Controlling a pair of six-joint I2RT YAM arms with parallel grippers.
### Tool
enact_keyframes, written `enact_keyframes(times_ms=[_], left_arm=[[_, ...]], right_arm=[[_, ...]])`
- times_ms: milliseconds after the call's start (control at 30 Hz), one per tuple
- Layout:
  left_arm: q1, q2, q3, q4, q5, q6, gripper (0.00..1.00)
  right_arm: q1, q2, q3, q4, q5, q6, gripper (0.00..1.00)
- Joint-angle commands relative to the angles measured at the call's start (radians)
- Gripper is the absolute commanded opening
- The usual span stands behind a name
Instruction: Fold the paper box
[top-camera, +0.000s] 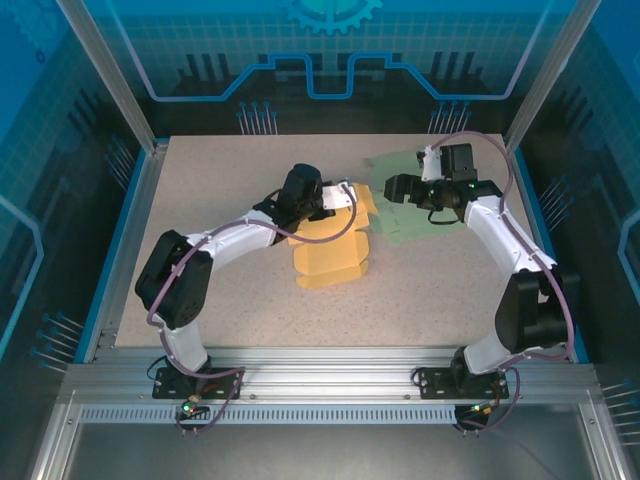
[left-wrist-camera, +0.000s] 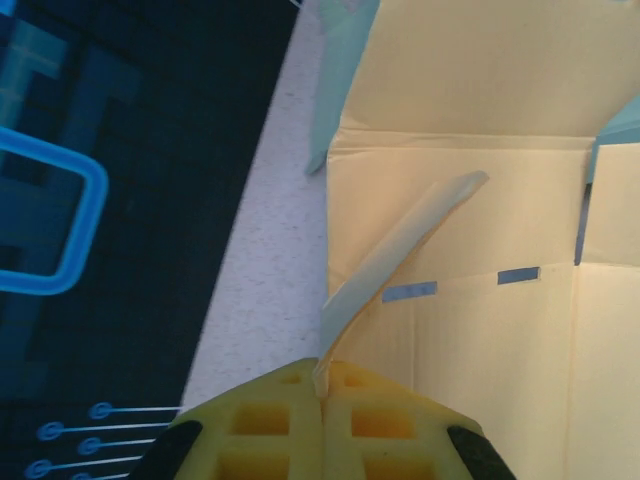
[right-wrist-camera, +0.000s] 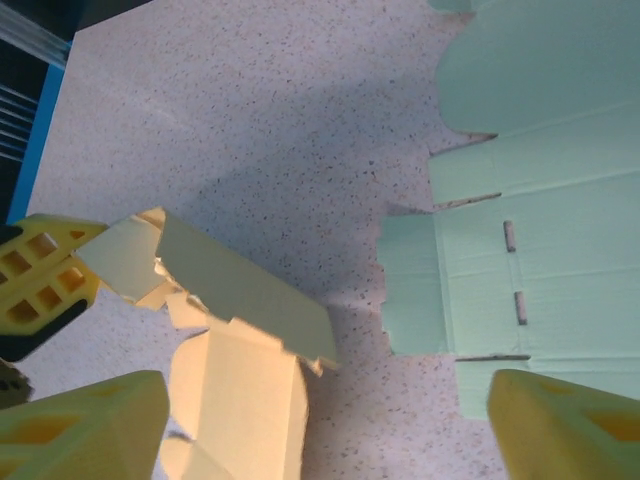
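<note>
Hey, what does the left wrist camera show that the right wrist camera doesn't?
Left wrist: the slots cut in the yellow box and the dark blue-lined wall. Right wrist: the open right pincer and creases in the green sheet. Both: the left pincer shut on the box's flap, and the table.

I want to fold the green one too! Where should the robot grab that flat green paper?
Probably the small side flap of the green paper, coming in from the side of the yellow box. The sheet lies flat, and that flap juts out, so a finger could slide under it.
</note>
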Motion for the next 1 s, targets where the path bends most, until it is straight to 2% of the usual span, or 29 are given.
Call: enact_keyframes(times_ms=[0, 100, 233, 433, 567, 733, 900, 967], left_arm=[[-0.018, 0.023, -0.026, 0.207, -0.107, 0.082, 0.00], [-0.024, 0.041, -0.052, 0.228, -0.101, 0.082, 0.00], [-0.025, 0.065, -0.043, 0.211, -0.117, 0.091, 0.00], [-0.023, 0.085, -0.022, 0.166, -0.113, 0.080, 0.00], [-0.016, 0.088, -0.020, 0.103, -0.098, 0.102, 0.00], [-0.006, 0.079, -0.056, 0.117, -0.104, 0.140, 0.00], [0.001, 0.073, -0.072, 0.146, -0.113, 0.153, 0.00], [-0.001, 0.073, -0.070, 0.152, -0.113, 0.154, 0.00]], right_arm=[[-0.010, 0.034, -0.031, 0.030, -0.053, 0.047, 0.77], [-0.007, 0.031, -0.085, 0.080, -0.058, 0.068, 0.76], [0.000, 0.053, -0.129, 0.104, -0.062, 0.081, 0.64], [0.057, 0.111, -0.213, 0.236, -0.076, 0.149, 0.53], [0.094, 0.141, -0.208, 0.299, -0.058, 0.173, 0.50], [0.097, 0.173, -0.146, 0.272, -0.014, 0.155, 0.60], [0.096, 0.199, -0.100, 0.276, -0.046, 0.162, 0.82], [0.101, 0.214, -0.065, 0.270, -0.053, 0.161, 0.87]])
